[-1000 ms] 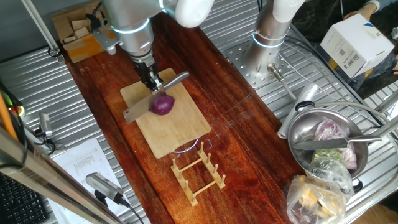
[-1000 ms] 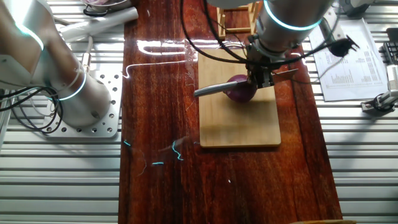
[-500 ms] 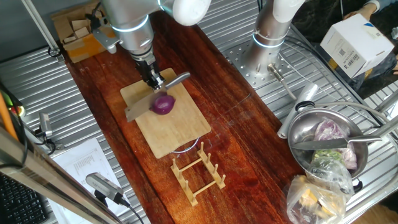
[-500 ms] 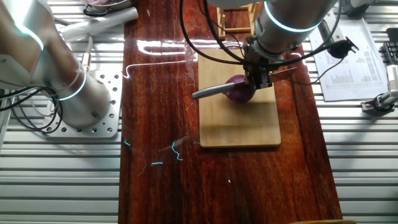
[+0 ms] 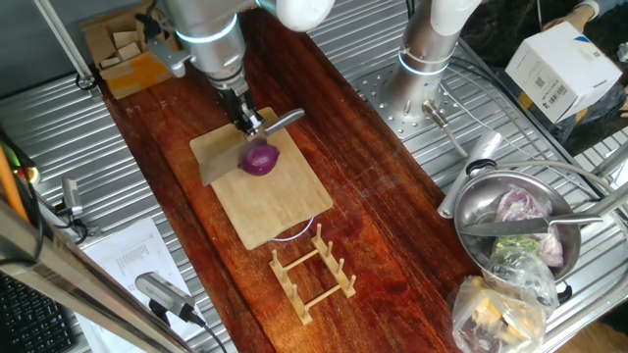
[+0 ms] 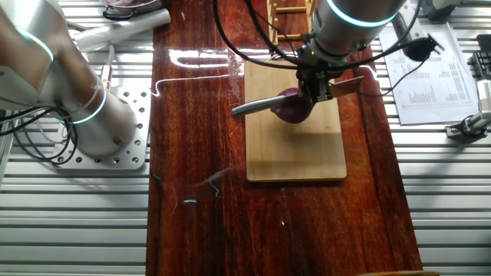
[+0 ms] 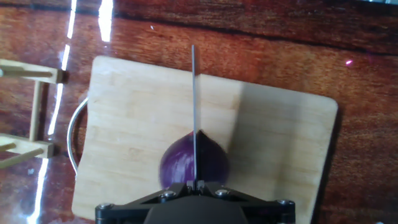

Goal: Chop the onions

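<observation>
Hand view: knife (image 7: 194, 106) edge-on, onion (image 7: 194, 160) partly cut off.

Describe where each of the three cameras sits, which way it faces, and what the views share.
One fixed view: high, off a table corner, looking down at the bamboo board; the arm's lower part and gripper show.
The other fixed view: overhead from the opposite side; arm and gripper above the board.
Hand view: on the hand, looking straight down along the knife blade; only the gripper's dark base shows.
Shared: red onion under the knife.
</observation>
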You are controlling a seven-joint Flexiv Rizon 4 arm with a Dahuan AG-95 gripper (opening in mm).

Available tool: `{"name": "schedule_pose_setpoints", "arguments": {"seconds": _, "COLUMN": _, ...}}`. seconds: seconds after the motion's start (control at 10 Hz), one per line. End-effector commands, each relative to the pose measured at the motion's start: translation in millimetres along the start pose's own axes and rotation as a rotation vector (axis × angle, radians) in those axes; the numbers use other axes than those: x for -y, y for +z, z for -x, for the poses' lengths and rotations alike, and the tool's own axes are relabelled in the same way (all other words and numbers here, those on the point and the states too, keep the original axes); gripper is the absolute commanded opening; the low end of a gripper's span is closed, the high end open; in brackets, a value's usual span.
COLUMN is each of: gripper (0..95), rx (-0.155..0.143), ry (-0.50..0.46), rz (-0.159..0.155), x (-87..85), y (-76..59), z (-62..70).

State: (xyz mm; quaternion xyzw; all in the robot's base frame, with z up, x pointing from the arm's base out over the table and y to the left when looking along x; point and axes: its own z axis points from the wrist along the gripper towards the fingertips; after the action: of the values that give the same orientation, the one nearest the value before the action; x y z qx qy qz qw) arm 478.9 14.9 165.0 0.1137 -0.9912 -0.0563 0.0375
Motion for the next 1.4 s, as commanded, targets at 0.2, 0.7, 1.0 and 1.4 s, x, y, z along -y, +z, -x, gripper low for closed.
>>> {"name": "schedule_pose_setpoints", "arguments": {"seconds": 0.2, "gripper": 0.0, "rx": 0.006, "ry": -0.01, "rz": 0.003, "x": 0.8, "y": 1.1, "z": 4.6}}
{"name": "schedule_pose_setpoints", "arguments": {"seconds": 0.7, "gripper": 0.0, "rx": 0.047, "ry": -0.026, "rz": -0.012, "x": 14.4, "y": 70.9, "z": 21.7}}
{"name": "schedule_pose_setpoints", "arguments": {"seconds": 1.0, "gripper": 0.0, "rx": 0.03, "ry": -0.027, "rz": -0.016, "x": 14.7, "y": 58.7, "z": 18.4}}
{"name": "schedule_pose_setpoints", "arguments": {"seconds": 1.4, "gripper": 0.0, "rx": -0.011, "ry": -0.017, "rz": -0.006, "x": 8.7, "y": 22.3, "z": 10.8}}
